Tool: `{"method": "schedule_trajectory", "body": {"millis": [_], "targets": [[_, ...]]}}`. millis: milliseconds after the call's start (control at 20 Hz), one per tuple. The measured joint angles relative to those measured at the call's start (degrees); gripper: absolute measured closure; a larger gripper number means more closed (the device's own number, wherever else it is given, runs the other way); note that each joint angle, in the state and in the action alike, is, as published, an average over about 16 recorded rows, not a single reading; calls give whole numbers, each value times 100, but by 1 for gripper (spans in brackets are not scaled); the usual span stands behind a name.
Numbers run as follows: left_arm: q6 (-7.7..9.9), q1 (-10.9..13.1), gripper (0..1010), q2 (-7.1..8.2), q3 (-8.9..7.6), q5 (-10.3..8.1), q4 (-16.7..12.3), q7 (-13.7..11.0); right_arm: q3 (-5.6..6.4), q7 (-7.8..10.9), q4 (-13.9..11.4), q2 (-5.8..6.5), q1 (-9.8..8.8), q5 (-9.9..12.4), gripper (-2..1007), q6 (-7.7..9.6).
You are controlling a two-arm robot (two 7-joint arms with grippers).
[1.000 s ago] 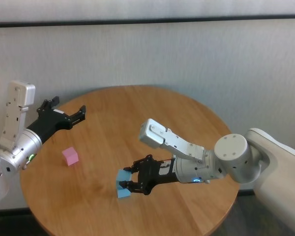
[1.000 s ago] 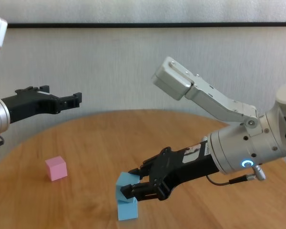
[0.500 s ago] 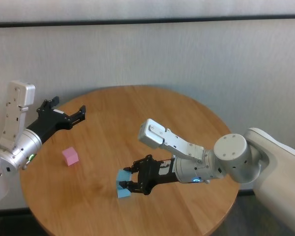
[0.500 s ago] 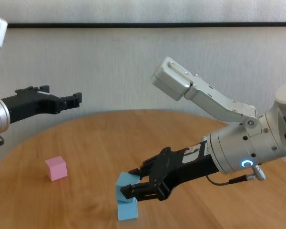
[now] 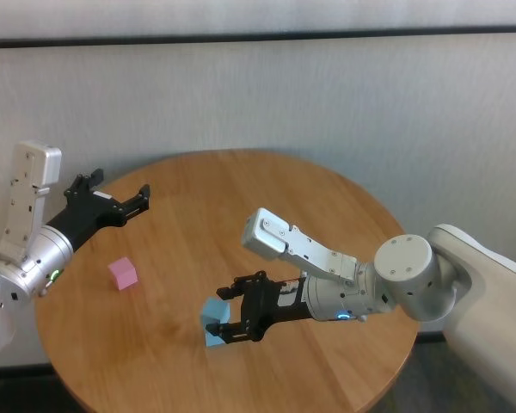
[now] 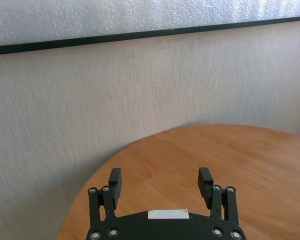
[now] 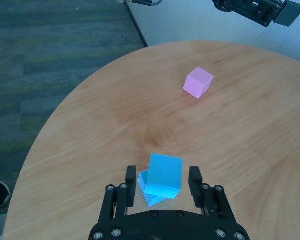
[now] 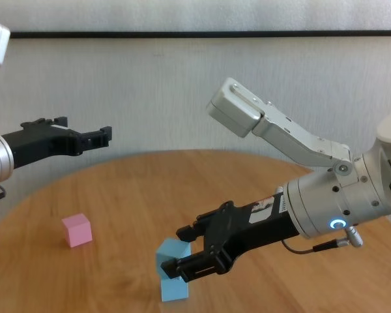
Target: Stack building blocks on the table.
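My right gripper (image 5: 224,312) is open, its fingers on either side of a light blue cube (image 7: 166,171) without gripping it. That cube rests, turned askew, on a second light blue cube (image 7: 152,196) on the round wooden table (image 5: 284,198), near its front. The pair also shows in the chest view, upper cube (image 8: 171,250) on lower cube (image 8: 174,289). A pink cube (image 5: 122,274) sits alone on the table's left part. My left gripper (image 5: 120,185) is open and empty, held in the air above the table's far left edge.
A pale textured wall (image 5: 327,95) stands close behind the table. Dark carpet (image 7: 50,45) lies beyond the table's edge in the right wrist view. Bare tabletop lies between the pink cube (image 8: 76,229) and the blue stack.
My right gripper's fingers have spread apart and let go of the upper blue cube, which now rests on the lower one. The left arm has not moved.
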Motion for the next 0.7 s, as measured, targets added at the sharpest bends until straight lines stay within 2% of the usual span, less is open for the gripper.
{"method": "schedule_trajectory", "body": {"millis": [400, 700], "targets": [[0, 0, 11, 0, 0, 0, 0, 0, 45, -23, -62, 29, -36, 41, 142, -10], [0, 0, 11, 0, 0, 0, 0, 0, 255, -158, -283, 143, -174, 235, 37, -104]]}}
